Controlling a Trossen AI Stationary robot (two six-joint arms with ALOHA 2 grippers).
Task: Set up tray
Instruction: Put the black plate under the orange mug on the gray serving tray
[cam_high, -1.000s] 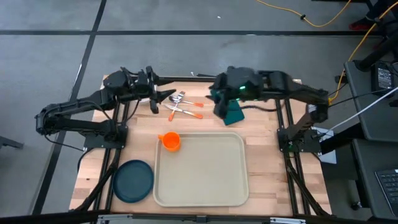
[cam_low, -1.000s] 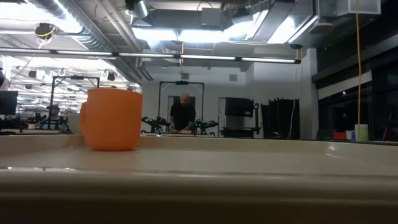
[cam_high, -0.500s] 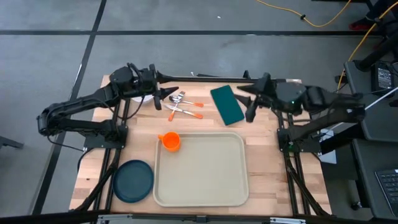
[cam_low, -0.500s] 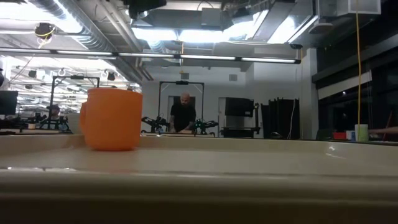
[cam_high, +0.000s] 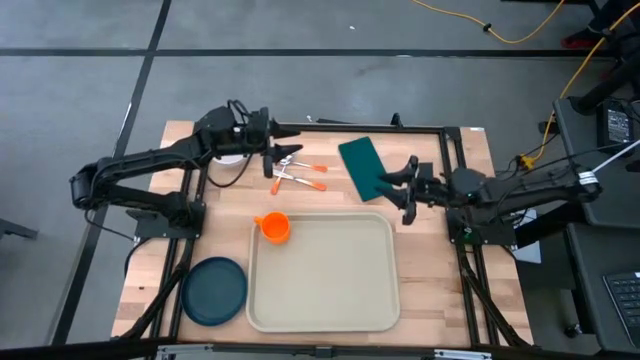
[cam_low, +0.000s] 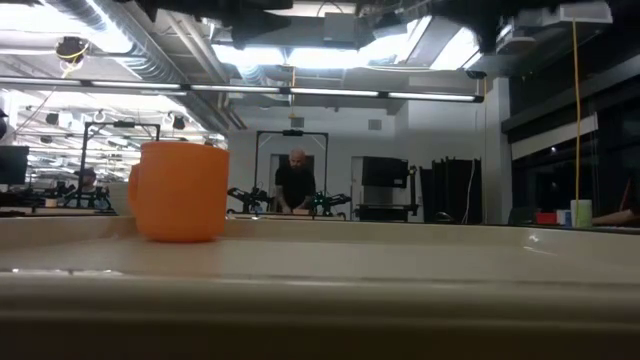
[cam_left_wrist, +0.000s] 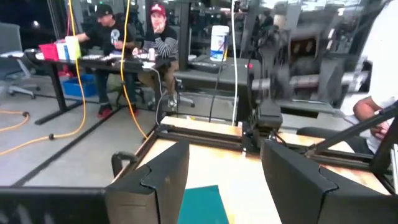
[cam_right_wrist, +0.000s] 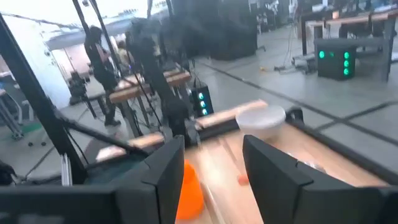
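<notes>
Overhead, the large cream rectangular plastic tray (cam_high: 322, 272) with rounded corners and a raised rim lies at the lower centre of the frame on the pale wooden tabletop (cam_high: 432, 290), and only a cup rests inside it. The orange plastic cup (cam_high: 275, 227) stands at the tray's upper left corner, touching or just beside the rim; from the low view the same cup (cam_low: 181, 190) rises at the left beyond the cream rim. A dark teal round plate (cam_high: 214, 290) sits just beside the tray's left edge, at the lower left of the frame. Above the tray, a dark green rectangular napkin (cam_high: 362, 167) lies flat and tilted, and to its left a few pieces of metal cutlery with orange handles (cam_high: 296, 172) lie crossed on the wood.

The left tool (cam_high: 275, 161) hangs at the upper centre-left, just beside the cutlery, its two dark fingers (cam_left_wrist: 152, 186) spread wide with nothing between them. The right tool (cam_high: 406, 190) sits at centre right, just beside the napkin's lower right corner and above the tray's upper right corner, its fingers (cam_right_wrist: 166, 172) likewise parted and empty.

Beyond the tabletop, people sit at desks in the room.
</notes>
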